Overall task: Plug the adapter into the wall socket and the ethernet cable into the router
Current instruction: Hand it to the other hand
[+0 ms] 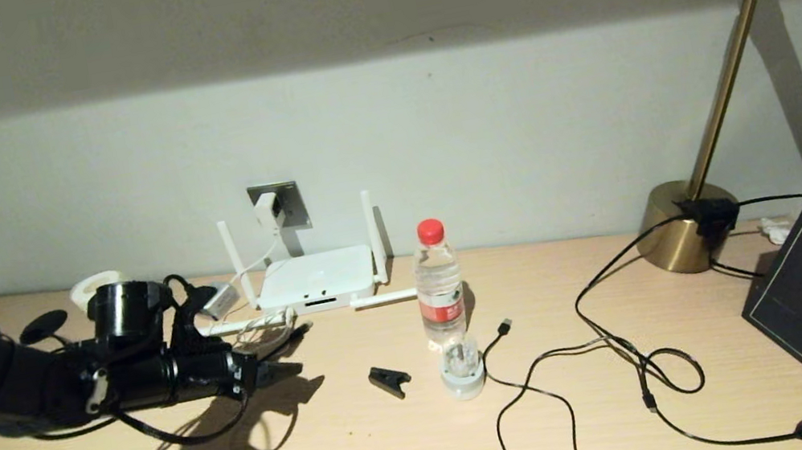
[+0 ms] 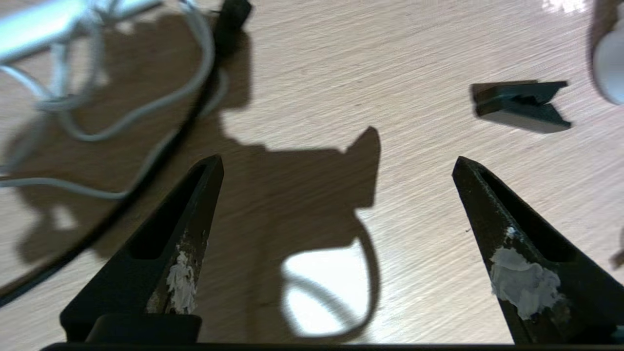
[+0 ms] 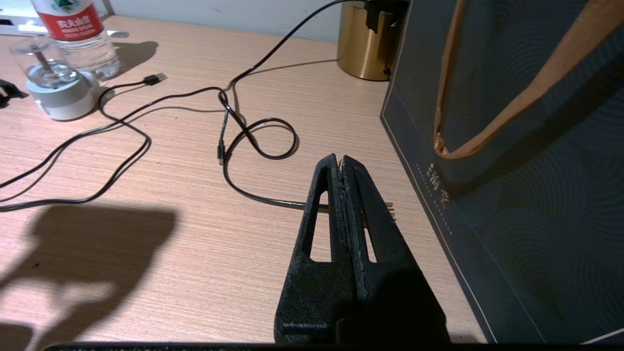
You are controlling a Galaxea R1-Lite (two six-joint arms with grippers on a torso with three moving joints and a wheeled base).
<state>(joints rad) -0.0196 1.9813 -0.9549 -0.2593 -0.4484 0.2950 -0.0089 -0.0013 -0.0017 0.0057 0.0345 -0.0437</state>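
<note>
The small white adapter (image 1: 267, 210) sits in the grey wall socket (image 1: 292, 204) on the wall just above the flat white router (image 1: 312, 276), whose thin white cord lies tangled in front beside a black cable. To their right stand a red-capped water bottle (image 1: 438, 284) with a red label, a black clip (image 1: 389, 380) and a brass lamp base (image 1: 682, 225). The left gripper (image 1: 287, 370) hovers wide open and empty in front of the router; the right gripper (image 3: 342, 163) is closed, parked beside a dark bag (image 3: 526, 170).

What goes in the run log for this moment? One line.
adapter: in wall socket | left gripper: open, empty, near router | right gripper: shut, parked
</note>
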